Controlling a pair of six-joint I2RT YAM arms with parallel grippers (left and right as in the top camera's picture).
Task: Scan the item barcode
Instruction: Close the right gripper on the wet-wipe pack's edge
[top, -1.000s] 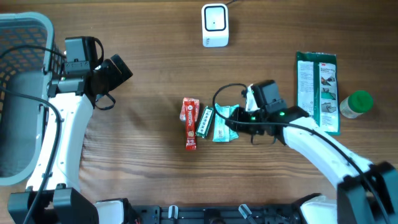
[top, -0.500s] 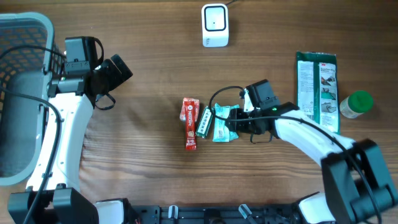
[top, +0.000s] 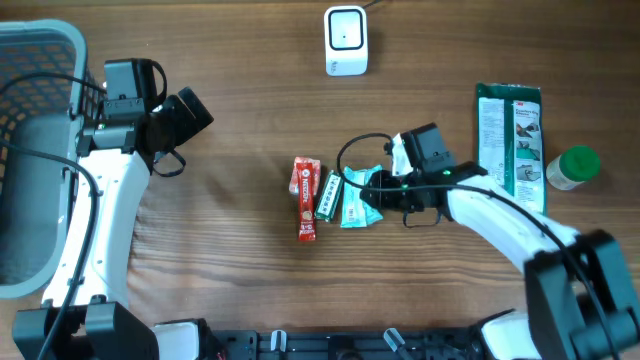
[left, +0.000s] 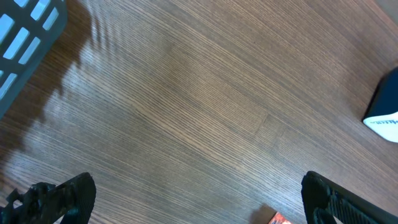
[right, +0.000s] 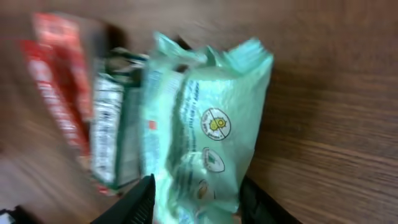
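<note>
Mint pouch (top: 357, 198): where is it against the right claw (top: 372, 193)? —Jo

Right under it. In the wrist view the pouch's near end sits between the two fingers (right: 142, 200), one each side. The rest runs out ahead of the claw, lying on the wood table (top: 230, 250) as far as I can see. —Ravi

Pinching it? —Jo

Cannot tell. Jaws are part-way apart with the pouch edges right at both fingers, but the contact itself isn't clear. Frame is blurred. —Ravi

Neighbours? —Jo

Green-white stick (top: 328, 195) is just past the pouch on the side away from the claw, touching or overlapping it. Red stick (top: 304, 197) is next beyond that, just beside. Scanner (top: 346, 40) is well apart from the claw, up-table. Behind the claw, past its wrist, is a green pack (top: 510, 145), then a green-capped bottle (top: 572, 167) just beside the pack. —Ravi

Left claw (top: 188, 113)? —Jo

Spread wide, gripping nothing. Its wrist view has both fingers at the bottom corners with bare wood between. Basket (top: 40, 45) is just behind it. The scanner's corner shows ahead at the view's right edge, and the red stick's tip is near one finger. Well apart from the pouch. —Ravi
</note>
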